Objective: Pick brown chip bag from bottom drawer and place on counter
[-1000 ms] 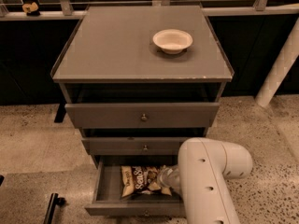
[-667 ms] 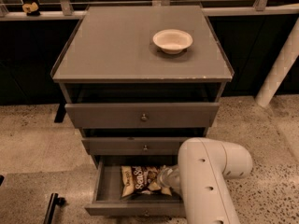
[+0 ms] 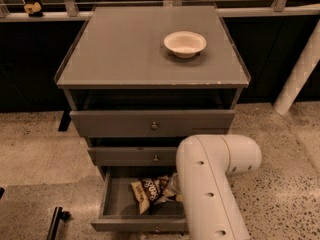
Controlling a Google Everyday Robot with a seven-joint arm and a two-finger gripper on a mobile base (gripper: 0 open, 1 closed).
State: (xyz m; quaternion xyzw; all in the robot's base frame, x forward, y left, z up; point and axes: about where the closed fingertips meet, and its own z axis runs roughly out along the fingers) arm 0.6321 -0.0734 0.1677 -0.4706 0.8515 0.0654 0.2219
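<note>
The brown chip bag (image 3: 149, 193) lies crumpled in the open bottom drawer (image 3: 116, 200), around the drawer's middle. My white arm comes in from the lower right and reaches down into that drawer. The gripper (image 3: 171, 188) is at the bag's right end and mostly hidden behind the arm's elbow. I cannot tell whether it touches the bag. The counter (image 3: 125, 49) is the flat grey top of the cabinet, above all three drawers.
A white bowl (image 3: 184, 43) stands on the counter toward the back right. The two upper drawers (image 3: 152, 124) are pulled slightly out. A white post (image 3: 300, 74) leans at the right, and a black handle (image 3: 56, 220) lies on the speckled floor at lower left.
</note>
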